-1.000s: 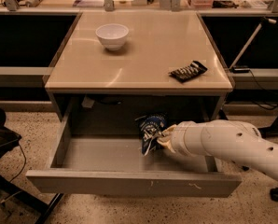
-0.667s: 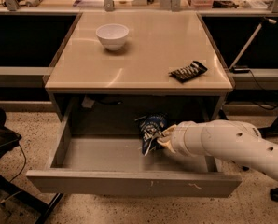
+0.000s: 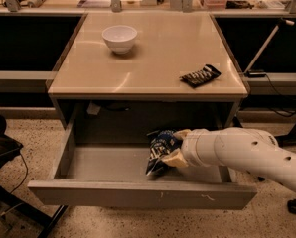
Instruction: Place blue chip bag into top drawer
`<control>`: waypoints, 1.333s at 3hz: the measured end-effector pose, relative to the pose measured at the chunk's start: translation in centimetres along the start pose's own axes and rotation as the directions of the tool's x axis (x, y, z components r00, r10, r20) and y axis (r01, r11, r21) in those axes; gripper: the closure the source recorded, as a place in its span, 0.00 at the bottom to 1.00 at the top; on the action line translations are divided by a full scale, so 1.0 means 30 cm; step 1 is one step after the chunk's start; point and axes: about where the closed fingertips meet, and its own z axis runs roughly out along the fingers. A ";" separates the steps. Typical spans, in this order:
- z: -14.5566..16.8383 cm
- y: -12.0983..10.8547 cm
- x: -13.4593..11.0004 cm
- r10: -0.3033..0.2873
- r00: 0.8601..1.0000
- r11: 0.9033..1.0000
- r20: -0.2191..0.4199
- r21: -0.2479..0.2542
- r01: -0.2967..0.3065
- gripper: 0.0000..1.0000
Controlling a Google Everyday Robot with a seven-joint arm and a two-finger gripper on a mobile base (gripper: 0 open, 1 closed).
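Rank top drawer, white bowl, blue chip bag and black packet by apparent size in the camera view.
1. top drawer
2. white bowl and blue chip bag: alike, bag nearer, by the open claw inside the drawer
3. black packet

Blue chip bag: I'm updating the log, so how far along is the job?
Done: the top drawer stands open, and the blue chip bag is inside it. In hand: the pincer is letting go of the bag there. Left: pulling the arm out.

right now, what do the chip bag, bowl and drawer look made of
The blue chip bag, by the open gripper inside the top drawer: crinkled glossy film, likely foil-plastic. Bowl: smooth white, ceramic or plastic. Drawer: matte grey-beige panels, scuffed; laminate or painted metal.
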 end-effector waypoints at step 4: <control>-0.022 0.002 -0.088 0.087 0.977 0.989 0.197 -0.137 -0.060 0.00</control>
